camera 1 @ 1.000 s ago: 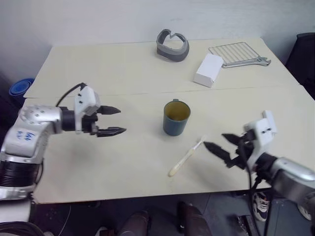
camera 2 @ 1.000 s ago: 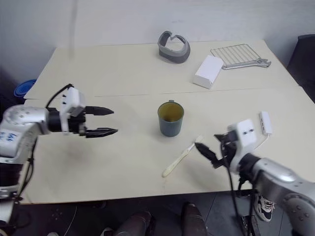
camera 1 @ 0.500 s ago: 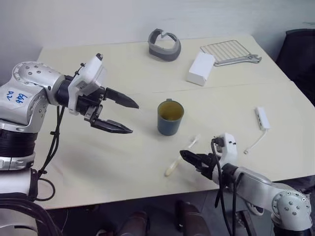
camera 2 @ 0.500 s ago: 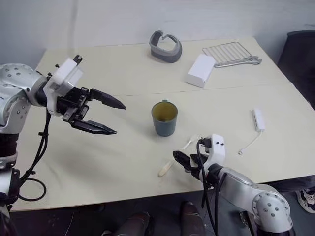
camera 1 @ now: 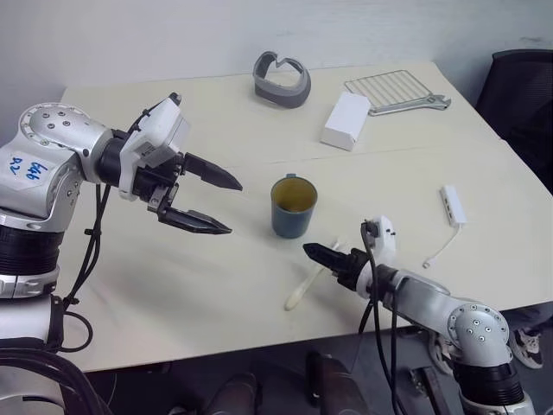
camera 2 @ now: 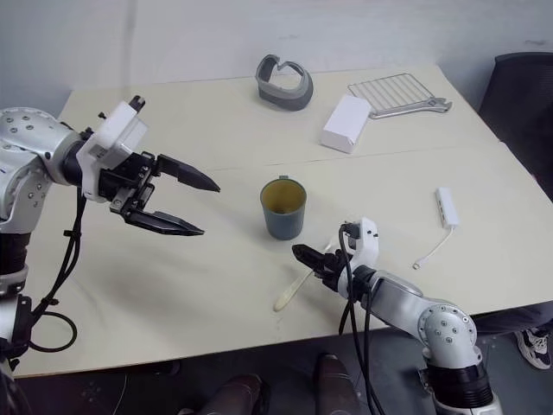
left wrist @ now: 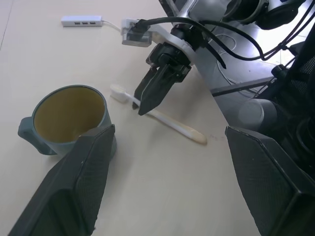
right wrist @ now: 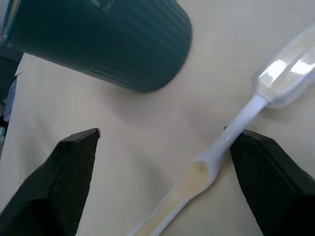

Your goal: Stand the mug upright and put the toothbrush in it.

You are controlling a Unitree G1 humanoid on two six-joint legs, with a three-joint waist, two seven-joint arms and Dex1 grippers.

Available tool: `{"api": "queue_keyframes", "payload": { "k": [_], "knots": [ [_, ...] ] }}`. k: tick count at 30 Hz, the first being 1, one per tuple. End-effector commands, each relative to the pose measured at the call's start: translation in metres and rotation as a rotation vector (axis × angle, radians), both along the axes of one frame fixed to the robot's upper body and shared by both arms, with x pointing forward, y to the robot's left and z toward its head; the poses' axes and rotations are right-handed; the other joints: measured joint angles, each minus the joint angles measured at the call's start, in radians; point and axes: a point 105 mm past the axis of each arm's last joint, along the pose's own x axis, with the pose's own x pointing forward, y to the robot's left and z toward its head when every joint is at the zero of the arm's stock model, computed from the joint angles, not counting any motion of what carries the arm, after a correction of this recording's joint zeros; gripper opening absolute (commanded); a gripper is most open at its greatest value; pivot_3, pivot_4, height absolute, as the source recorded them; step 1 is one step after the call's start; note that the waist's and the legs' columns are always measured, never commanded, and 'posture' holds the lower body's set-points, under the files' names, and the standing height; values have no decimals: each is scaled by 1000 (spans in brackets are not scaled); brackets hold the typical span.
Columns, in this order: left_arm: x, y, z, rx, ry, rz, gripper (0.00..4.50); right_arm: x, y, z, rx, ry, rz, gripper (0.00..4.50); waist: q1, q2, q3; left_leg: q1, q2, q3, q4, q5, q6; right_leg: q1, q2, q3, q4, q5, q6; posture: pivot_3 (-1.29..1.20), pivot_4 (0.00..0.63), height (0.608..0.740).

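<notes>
Right pincer [camera 1: 316,252] seemingly astride toothbrush [camera 1: 304,286]

We saw a bright, evenly lit table [camera 1: 216,130] under soft light from above. Shadows were pale and short; the mug [camera 1: 293,207] cast a faint one toward 6 o'clock. There was no strong glare. Up close, the right wrist view looked blurry, and the toothbrush [right wrist: 236,132] head shone a little. The left wrist view's black fingers [left wrist: 83,182] were soft and dark.
</notes>
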Motion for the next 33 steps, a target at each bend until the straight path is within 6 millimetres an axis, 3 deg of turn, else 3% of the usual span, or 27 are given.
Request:
{"api": "queue_keyframes", "payload": {
  "k": [1,9,10,13,16,17,19,21,26,29,33],
  "knots": [
    [-5,2,11,-13,-44,-8,3827,-9,7,-22,-24,81,46,3027,0,0,0,0,0,0,0,0,0,0,0,0,0,0,0,0,150,740],
    [-4,1,7,-20,-40,-5,3827,-12,4,-28,-36,91,50,345,1,0,0,0,0,0,0,0,0,0,0,0,0,0,0,0,150,740],
    [-4,1,8,-21,-40,-4,3827,-12,4,-28,-34,92,50,209,2,0,0,0,0,0,0,0,0,0,0,0,0,0,0,0,150,740],
    [-3,2,7,-25,-36,2,3827,-9,-1,-22,-19,78,28,207,3,0,0,0,0,0,0,0,0,0,0,0,0,0,0,0,150,740],
    [1,4,5,-40,-23,35,3827,2,-16,4,-21,-40,-32,207,3,0,0,0,0,0,0,0,0,0,0,0,0,0,0,0,150,740],
    [2,6,5,-46,-19,46,3827,6,-21,18,-40,-110,-49,207,4,1,1,0,-1,0,0,0,0,0,0,0,0,0,0,0,150,740],
    [4,10,7,-85,-14,90,3827,16,-32,69,-105,-357,-86,207,3,3,2,-1,-2,0,0,0,0,-1,0,0,0,0,0,0,150,740],
    [6,14,11,-144,-6,148,3827,17,-30,115,-147,-577,-79,207,2,4,2,-2,-3,0,1,0,1,-2,0,0,1,0,0,0,150,740],
    [9,24,9,-214,-4,250,3827,23,-13,178,-159,-885,-103,207,-1,4,2,-2,2,-1,-1,-1,-2,-3,1,-1,1,-1,-1,0,150,740],
    [9,25,7,-235,-7,275,3827,23,10,194,-131,-979,-40,207,0,4,2,-2,1,1,-1,-1,-2,-6,0,-1,2,-1,-1,0,150,740],
    [9,22,7,-253,-17,285,3827,35,28,181,-225,-1050,-16,207,3,3,2,-3,0,1,0,-1,-1,-6,0,-2,2,-1,-1,0,150,740]
  ]
}}
